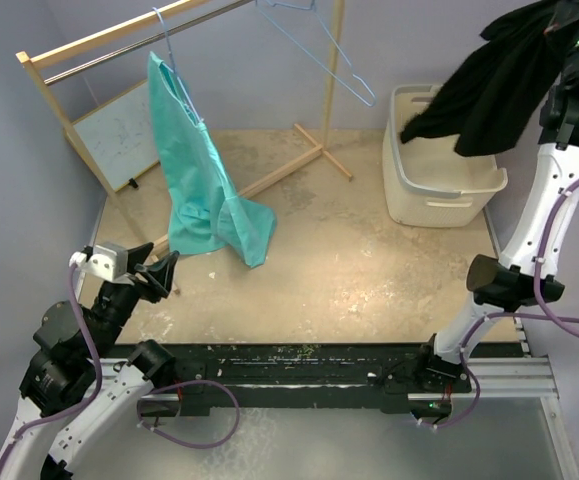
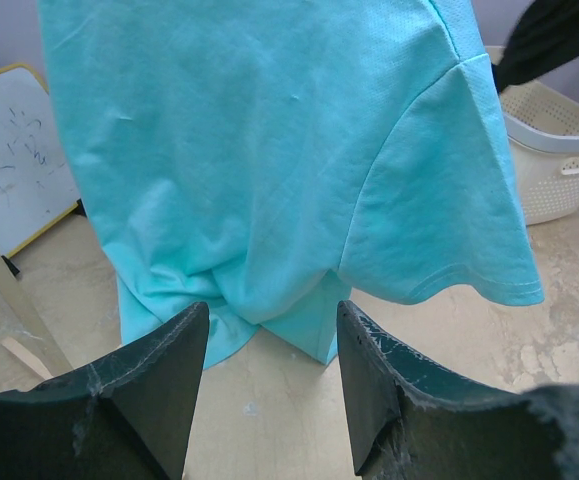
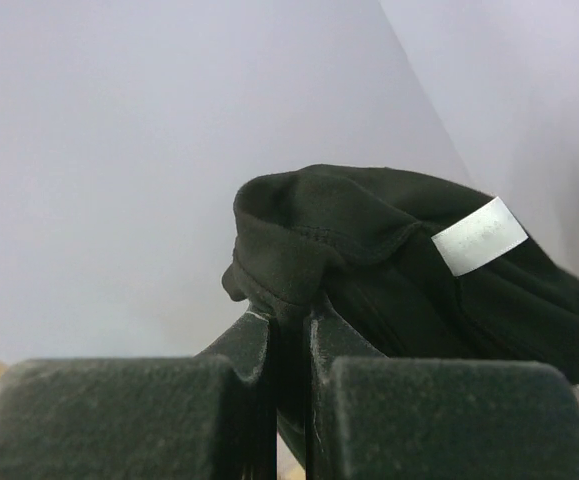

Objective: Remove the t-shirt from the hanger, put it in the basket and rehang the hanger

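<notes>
Top external view: a teal t-shirt (image 1: pixel 201 175) is hanging from a wire hanger (image 1: pixel 172 60) on the wooden rack (image 1: pixel 99 40), its hem drooping close to the table (image 1: pixel 369 270). An empty hanger (image 1: pixel 329 50) is dangling further right on the same rack. The left gripper (image 1: pixel 164 272) is hovering low, near the teal t-shirt without touching it. The right gripper (image 1: pixel 561 28) is raised high, with a black t-shirt (image 1: pixel 484 90) trailing from it over the white basket (image 1: pixel 439 195). A whiteboard (image 1: pixel 119 135) is leaning behind the rack.

Left wrist view: the left gripper (image 2: pixel 272 330) is standing wide apart and gripping nothing; the teal t-shirt (image 2: pixel 269 150) is filling the space ahead.

Right wrist view: the right gripper (image 3: pixel 287 320) is pinching tight on a fold of the black t-shirt (image 3: pixel 369 250), whose white label (image 3: pixel 479 235) is showing.
</notes>
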